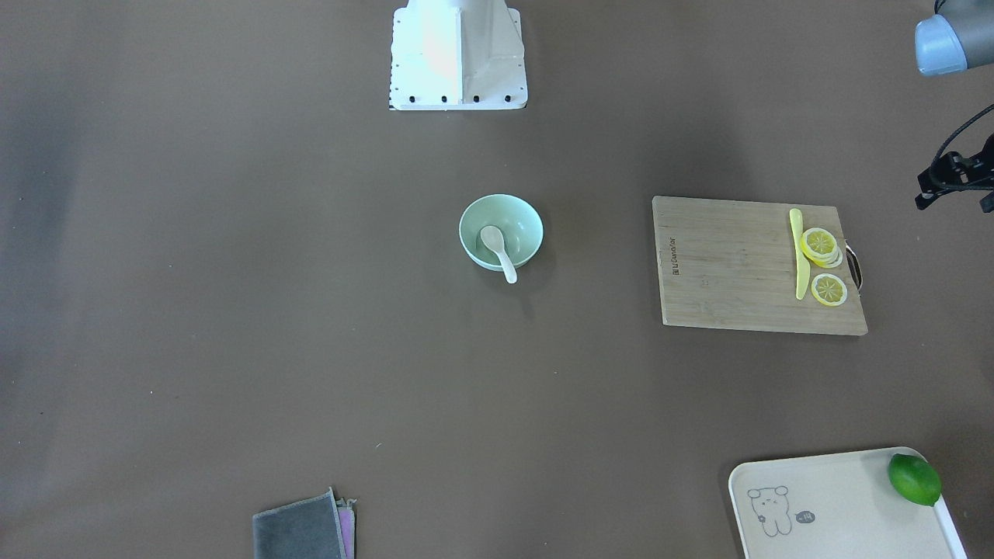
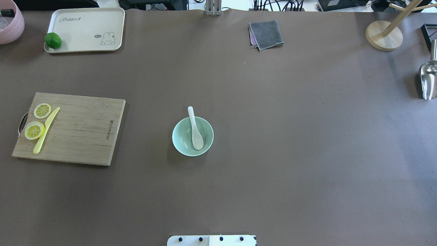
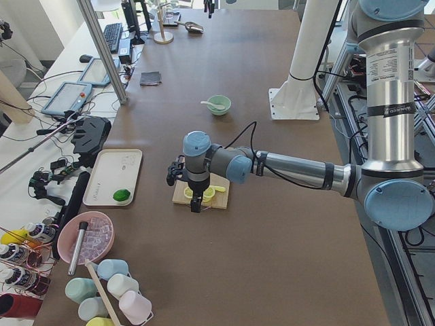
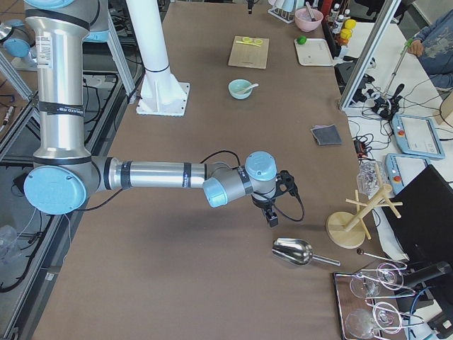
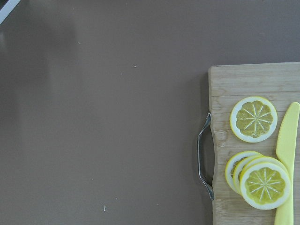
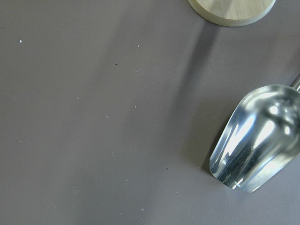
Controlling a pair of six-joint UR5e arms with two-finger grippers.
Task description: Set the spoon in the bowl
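Observation:
The pale mint-green bowl (image 2: 182,138) stands at the middle of the table, also seen in the front view (image 1: 522,223). The white spoon (image 2: 196,133) lies in it, scoop down inside and handle resting over the rim (image 1: 498,250). My left gripper (image 3: 196,204) hangs over the wooden board's handle end, far from the bowl. My right gripper (image 4: 272,217) hangs near the metal scoop, also far from the bowl. Neither wrist view shows any fingers, so I cannot tell whether either gripper is open or shut. Nothing is seen held.
A wooden board (image 2: 82,131) with lemon slices (image 2: 34,130) and a yellow strip is at the left. A tray (image 2: 85,24) with a lime (image 2: 53,40), a grey cloth (image 2: 266,34), a metal scoop (image 2: 428,80) and a wooden stand (image 2: 384,36) lie around the edges.

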